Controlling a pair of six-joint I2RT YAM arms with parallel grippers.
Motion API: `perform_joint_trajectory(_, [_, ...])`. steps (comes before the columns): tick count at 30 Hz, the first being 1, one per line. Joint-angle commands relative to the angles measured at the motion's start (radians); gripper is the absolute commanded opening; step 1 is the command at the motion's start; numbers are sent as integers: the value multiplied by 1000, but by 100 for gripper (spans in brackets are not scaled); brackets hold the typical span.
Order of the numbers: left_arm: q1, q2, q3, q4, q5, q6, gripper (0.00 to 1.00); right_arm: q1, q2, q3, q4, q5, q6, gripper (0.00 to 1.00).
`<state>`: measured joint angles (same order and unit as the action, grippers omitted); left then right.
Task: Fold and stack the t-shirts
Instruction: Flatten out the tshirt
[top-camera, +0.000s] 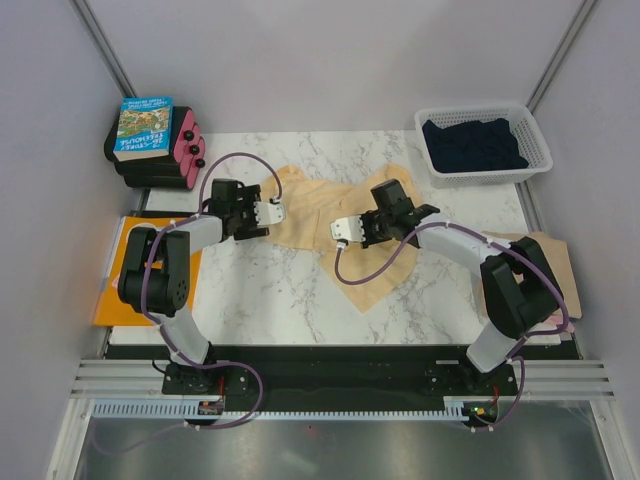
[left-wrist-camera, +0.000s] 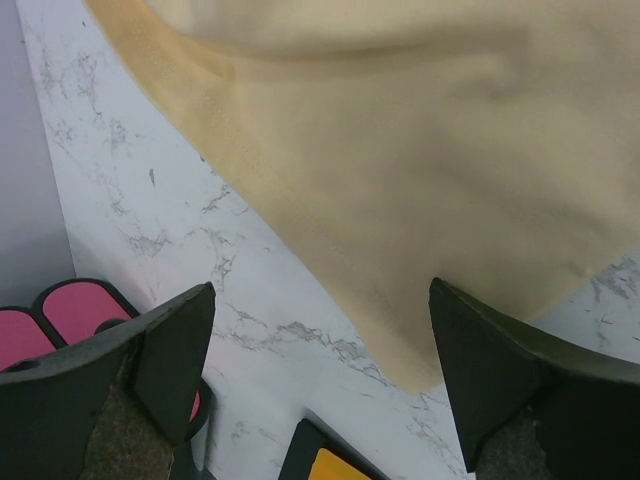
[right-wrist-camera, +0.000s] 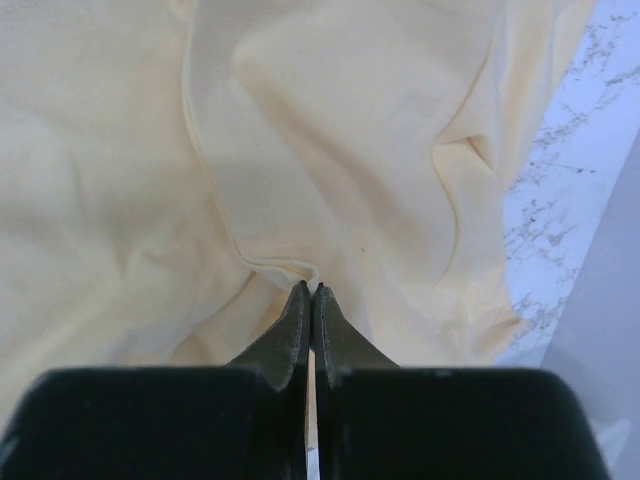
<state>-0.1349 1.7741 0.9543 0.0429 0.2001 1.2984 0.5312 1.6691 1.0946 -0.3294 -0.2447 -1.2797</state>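
Yellow shirt (top-camera: 310, 212) rumpled mid-table; right gripper (top-camera: 341, 230) clamps a fold of it, left gripper (top-camera: 272, 213) spread wide at its 9 o'clock edge.

— Where's the yellow shirt (top-camera: 305, 215)?
— In the middle of the table (top-camera: 260, 290). It's pale, unfolded and rumpled, with soft creases bunched at its centre and one corner pointing toward the near edge.
— The navy one (top-camera: 472, 145)?
— Crumpled in the white basket (top-camera: 480, 110) at the far right corner.
— Any others?
— A tan one (top-camera: 563, 265) lies fairly flat at the right edge, partly hidden.
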Motion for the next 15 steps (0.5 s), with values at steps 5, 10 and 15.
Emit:
perform_joint_trajectory(5, [12, -1, 3, -121, 67, 107, 96, -20, 24, 70, -5, 35, -21, 0])
perform_joint_trajectory(10, [58, -47, 40, -188, 93, 156, 96, -30, 24, 76, -5, 51, -21, 0])
perform_joint_trajectory(15, [113, -81, 107, -325, 179, 234, 96, -36, 34, 80, -5, 59, -24, 0])
